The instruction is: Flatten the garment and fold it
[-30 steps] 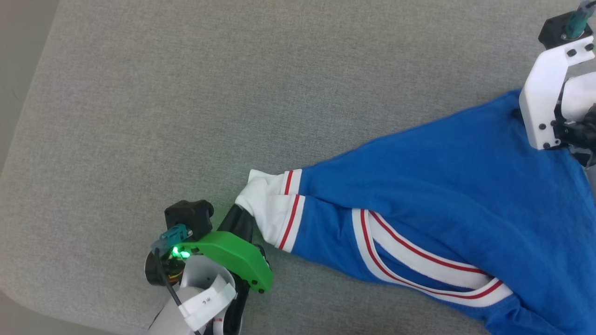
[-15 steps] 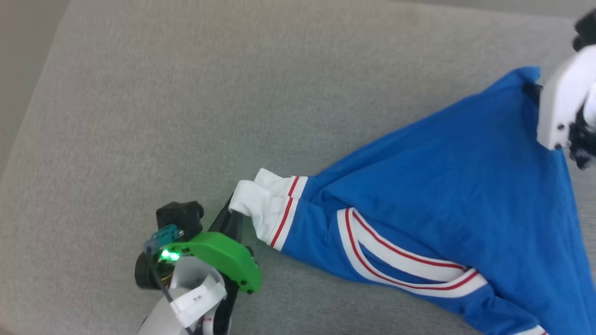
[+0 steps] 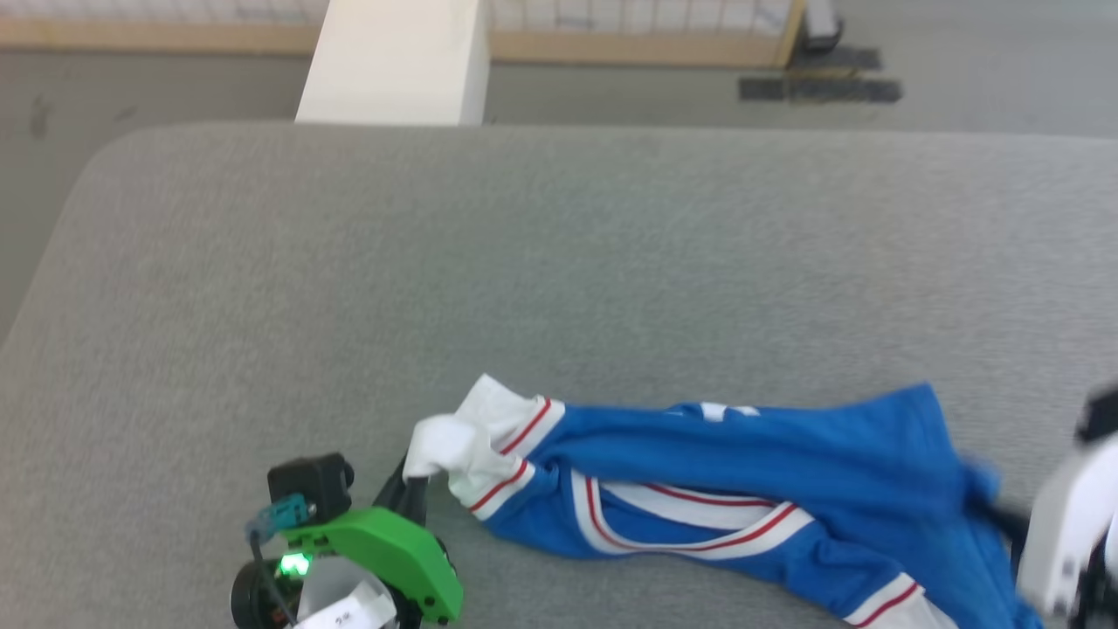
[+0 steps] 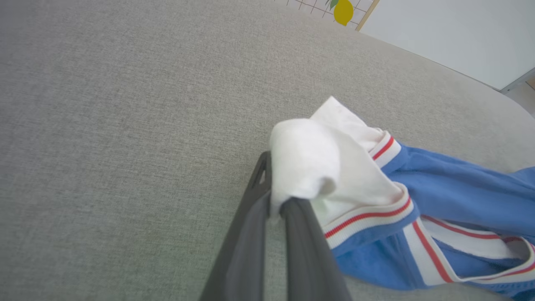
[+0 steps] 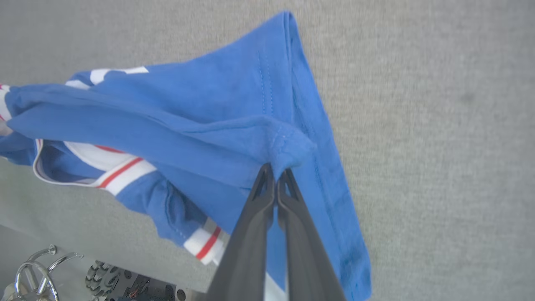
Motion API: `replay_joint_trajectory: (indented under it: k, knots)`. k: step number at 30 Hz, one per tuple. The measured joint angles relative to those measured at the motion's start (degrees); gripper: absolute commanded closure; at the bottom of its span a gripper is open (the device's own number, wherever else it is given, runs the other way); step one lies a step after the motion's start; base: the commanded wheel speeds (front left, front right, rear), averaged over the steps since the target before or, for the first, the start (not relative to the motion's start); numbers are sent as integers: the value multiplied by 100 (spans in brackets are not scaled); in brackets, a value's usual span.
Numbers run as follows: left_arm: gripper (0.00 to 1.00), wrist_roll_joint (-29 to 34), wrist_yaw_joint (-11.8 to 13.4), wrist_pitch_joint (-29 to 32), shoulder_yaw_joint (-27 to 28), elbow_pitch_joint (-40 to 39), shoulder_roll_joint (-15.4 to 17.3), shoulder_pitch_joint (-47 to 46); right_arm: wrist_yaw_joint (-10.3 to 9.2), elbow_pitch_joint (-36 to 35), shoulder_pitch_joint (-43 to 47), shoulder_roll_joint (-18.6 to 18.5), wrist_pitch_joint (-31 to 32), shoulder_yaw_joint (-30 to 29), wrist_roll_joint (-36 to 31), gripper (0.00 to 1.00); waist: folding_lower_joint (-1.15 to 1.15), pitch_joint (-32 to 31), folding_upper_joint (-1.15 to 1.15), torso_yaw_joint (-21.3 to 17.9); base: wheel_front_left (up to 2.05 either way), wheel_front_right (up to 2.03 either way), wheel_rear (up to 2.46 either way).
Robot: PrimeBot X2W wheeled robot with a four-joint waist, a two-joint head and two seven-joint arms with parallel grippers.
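The garment (image 3: 751,489), a royal-blue shirt with white sleeve ends and red-striped trim, is drawn into a narrow bunched band across the near part of the grey table (image 3: 559,262). My left gripper (image 3: 413,479), under its green bracket, is shut on the white sleeve end (image 4: 305,163). In the left wrist view the left gripper (image 4: 276,205) pinches that cloth at its tips. At the far right my right gripper (image 3: 1004,520) is blurred against the blue cloth. In its wrist view the right gripper (image 5: 276,175) is shut on a folded blue hem corner (image 5: 288,146).
The table's rounded far edge runs across the top, with floor beyond. A white pillar (image 3: 393,61) and a wood-framed fence (image 3: 646,35) stand behind it. Metal robot parts (image 5: 42,267) show below the table's near edge in the right wrist view.
The head camera has tilted up, showing the table's far edge. My right gripper has shut on the blue hem. The garment has gone from a spread fan to a narrow bunched band.
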Motion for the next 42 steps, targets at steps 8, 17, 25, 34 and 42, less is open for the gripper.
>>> replay_joint_trajectory:
  k: [8,17,25,34,42]
  knots:
    - [100,-454,-359,-149,145,22,-13,269,0,-276,983,411,481,-292,327,100,0,-498,0,-307,0,0,0]
    - [100,-728,-1058,172,439,109,379,-1291,0,-452,-666,-196,380,-363,461,100,0,-863,0,-431,0,0,0]
    - [100,-542,-1522,605,506,759,691,-4037,0,33,-2908,-1038,573,-181,466,100,0,-1083,0,-435,0,0,0]
    - [100,-202,-1650,737,492,1563,938,-5465,0,420,-3879,-1091,481,-80,460,100,0,-1112,0,-534,0,0,0]
    - [100,190,-1601,1014,364,2253,1138,-6549,2,809,-4885,-932,229,-134,60,100,0,-623,0,-596,0,0,0]
